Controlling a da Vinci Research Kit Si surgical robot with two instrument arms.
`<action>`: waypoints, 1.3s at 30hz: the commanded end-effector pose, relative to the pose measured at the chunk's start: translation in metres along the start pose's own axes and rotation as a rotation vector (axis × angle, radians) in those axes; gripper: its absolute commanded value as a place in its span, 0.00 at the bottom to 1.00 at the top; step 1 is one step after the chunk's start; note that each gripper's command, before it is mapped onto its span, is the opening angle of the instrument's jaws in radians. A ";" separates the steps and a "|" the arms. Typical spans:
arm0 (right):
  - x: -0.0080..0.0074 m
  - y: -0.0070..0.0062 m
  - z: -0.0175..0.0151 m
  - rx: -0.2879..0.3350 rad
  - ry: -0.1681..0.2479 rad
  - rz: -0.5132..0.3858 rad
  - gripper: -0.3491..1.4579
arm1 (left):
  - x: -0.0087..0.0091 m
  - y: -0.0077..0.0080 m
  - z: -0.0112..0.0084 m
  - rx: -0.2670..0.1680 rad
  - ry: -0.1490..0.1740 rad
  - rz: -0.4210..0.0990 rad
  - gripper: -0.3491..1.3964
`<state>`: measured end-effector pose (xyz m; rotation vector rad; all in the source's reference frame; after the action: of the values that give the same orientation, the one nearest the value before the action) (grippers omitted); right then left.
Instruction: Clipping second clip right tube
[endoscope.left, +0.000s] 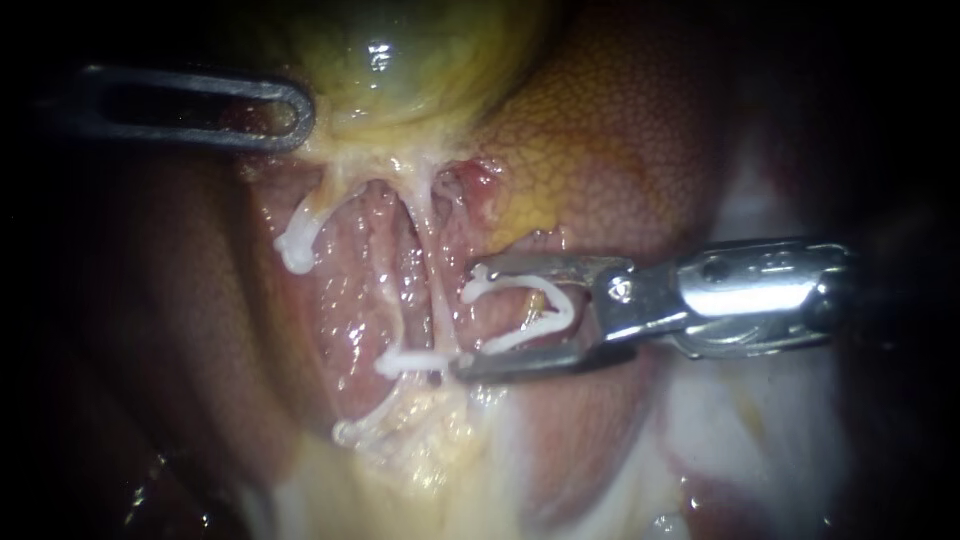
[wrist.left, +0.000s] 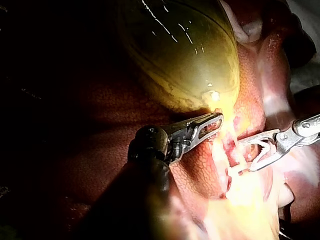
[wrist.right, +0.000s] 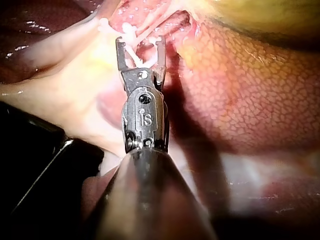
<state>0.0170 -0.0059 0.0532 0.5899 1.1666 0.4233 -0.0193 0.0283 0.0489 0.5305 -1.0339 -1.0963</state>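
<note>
The right tube is judged soft, slick and easily torn. It is best taken squarely, just gallbladder-side of the placed clip. It lies just past the tips of the right instrument, whose wide jaws hold an open clip. The gallbladder is gripped by the left instrument's jaws.

Open white clip just beside pale right tube

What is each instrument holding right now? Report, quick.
Left instrument: shut on the gallbladder.
Right instrument: jaws wide apart, holding an open clip.
</note>
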 end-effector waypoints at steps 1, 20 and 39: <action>0.0000 0.0001 0.0003 0.012 0.011 0.013 0.46 | 0.0000 0.0000 0.0000 -0.001 0.000 0.000 0.00; -0.0001 -0.0003 0.0023 0.267 0.218 0.178 0.44 | 0.0001 0.0000 0.0001 -0.001 0.000 0.000 0.00; 0.0008 -0.0018 0.0026 0.334 0.226 0.255 0.31 | 0.0001 -0.0001 0.0002 -0.005 -0.002 0.001 0.00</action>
<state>0.0198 -0.0073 0.0522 1.0097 1.3964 0.5279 -0.0194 0.0282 0.0490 0.5256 -1.0334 -1.0981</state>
